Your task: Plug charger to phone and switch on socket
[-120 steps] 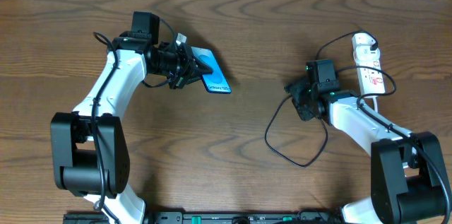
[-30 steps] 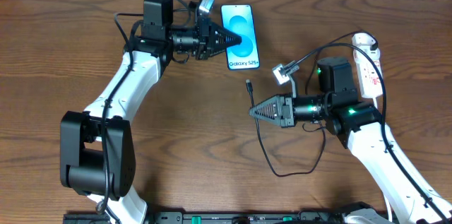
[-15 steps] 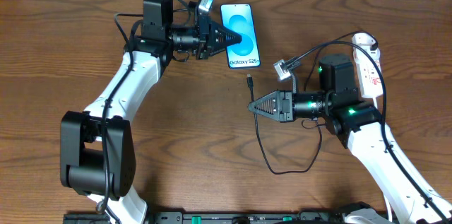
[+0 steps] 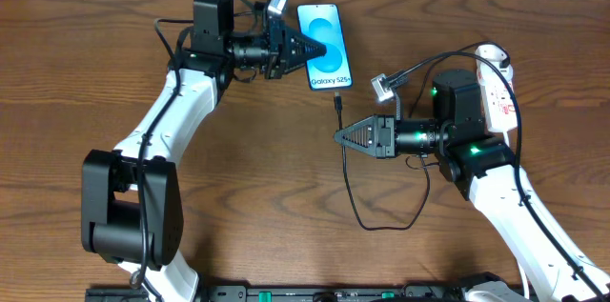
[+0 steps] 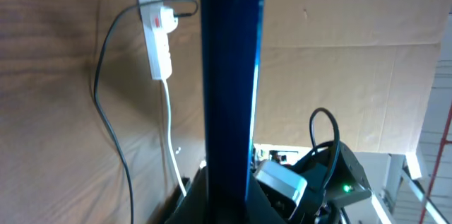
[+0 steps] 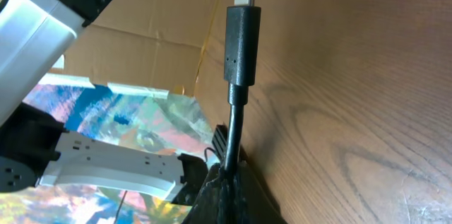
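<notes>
My brown wooden table [image 4: 286, 197] carries one of each item. The right end effector [image 4: 338, 137] is clenched on the long thin black charger cable [image 6: 240, 47], its plug tip just beside the one slim blue-screened phone [image 4: 329, 78], which the left end effector [image 4: 324, 51] grips. One white power strip [image 4: 496, 83] lies beyond my right arm.

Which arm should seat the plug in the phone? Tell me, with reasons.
Right. The right gripper grips the charger, its tip close to the bottom edge of the phone; the left gripper holds the phone.
</notes>
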Motion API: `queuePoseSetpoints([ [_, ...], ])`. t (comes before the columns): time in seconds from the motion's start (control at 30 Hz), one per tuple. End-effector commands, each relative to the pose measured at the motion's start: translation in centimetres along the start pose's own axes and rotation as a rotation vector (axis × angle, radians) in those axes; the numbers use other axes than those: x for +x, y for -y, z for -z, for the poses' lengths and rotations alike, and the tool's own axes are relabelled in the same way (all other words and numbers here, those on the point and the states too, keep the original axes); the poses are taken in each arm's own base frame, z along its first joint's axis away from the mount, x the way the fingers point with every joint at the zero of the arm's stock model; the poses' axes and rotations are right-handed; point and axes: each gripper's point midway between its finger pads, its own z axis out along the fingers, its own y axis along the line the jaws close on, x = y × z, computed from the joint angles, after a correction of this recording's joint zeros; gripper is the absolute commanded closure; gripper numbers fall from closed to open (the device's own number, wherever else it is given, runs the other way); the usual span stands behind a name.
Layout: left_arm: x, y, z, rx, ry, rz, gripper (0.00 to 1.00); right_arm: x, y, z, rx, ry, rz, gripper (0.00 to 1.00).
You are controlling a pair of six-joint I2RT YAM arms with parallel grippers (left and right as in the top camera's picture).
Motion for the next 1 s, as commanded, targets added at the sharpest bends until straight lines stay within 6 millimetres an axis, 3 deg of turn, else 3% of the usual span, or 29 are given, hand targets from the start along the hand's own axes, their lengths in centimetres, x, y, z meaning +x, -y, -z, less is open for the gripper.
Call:
queuePoseSetpoints([
  [0.0, 0.23, 1.87, -0.42, 0.022, -0.006, -0.044, 0.93, 0.12, -0.23, -0.1, -0.004, -0.004, -0.014, 0.99],
  [0.97, 1.13, 2.33, -0.6, 0.047, -0.054, -0.041, 0.92, -0.23, -0.35, -0.09, -0.006, 0.008, -0.032, 0.99],
])
